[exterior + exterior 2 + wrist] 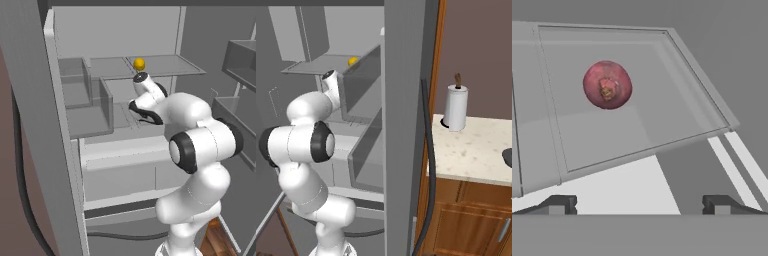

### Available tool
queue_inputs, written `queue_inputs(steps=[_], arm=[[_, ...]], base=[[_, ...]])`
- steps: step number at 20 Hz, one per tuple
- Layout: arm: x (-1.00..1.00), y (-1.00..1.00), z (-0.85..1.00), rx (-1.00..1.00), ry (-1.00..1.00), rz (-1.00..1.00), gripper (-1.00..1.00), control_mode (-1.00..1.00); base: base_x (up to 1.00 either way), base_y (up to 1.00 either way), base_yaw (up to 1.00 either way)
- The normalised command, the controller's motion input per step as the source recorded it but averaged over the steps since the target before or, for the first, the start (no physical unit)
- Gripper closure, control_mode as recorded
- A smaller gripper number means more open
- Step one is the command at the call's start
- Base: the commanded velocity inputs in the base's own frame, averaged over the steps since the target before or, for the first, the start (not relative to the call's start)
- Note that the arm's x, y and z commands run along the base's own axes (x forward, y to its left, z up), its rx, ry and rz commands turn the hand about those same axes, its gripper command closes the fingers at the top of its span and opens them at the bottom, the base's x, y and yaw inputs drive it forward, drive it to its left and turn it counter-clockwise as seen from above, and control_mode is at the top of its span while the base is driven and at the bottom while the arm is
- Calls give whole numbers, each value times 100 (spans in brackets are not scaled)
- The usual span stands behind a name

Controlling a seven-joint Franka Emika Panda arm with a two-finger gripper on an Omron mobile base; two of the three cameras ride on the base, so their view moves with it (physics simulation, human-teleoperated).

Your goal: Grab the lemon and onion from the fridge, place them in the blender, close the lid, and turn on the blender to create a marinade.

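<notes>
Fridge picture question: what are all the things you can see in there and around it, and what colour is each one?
fridge: one, grey, door open, in front of the robot
shelves: several, pale grey, inside the fridge
bins: a few, clear grey, inside the fridge
lemon: one, yellow-orange, on the upper shelf, just above the arm's end
onion: one, reddish-pink, on a pale shelf ahead of the tool
paper-towel roll: one, white, upright on the counter right of the fridge
counter: one, speckled cream, over wooden cabinets
cable: one, dark, hanging beside the fridge
arm: one, white with dark joints, reaching into the fridge
tool: one, dark tips, open, holding nothing
</notes>
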Motion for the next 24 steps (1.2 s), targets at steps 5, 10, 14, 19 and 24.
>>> queue_inputs(steps=[5, 10, 14, 19, 24], arm=[[19, -29, -30, -1, 0, 0, -100, -100], [38, -31, -47, -8, 0, 8, -100, -100], [48, -4, -7, -3, 0, 4, -100, -100], [43, 0, 0, 0, 0, 3, -100, -100], [36, 0, 0, 0, 0, 5, -100, -100]], base=[[0, 0, 0], [0, 0, 0], [0, 0, 0], [0, 0, 0], [0, 0, 0]])
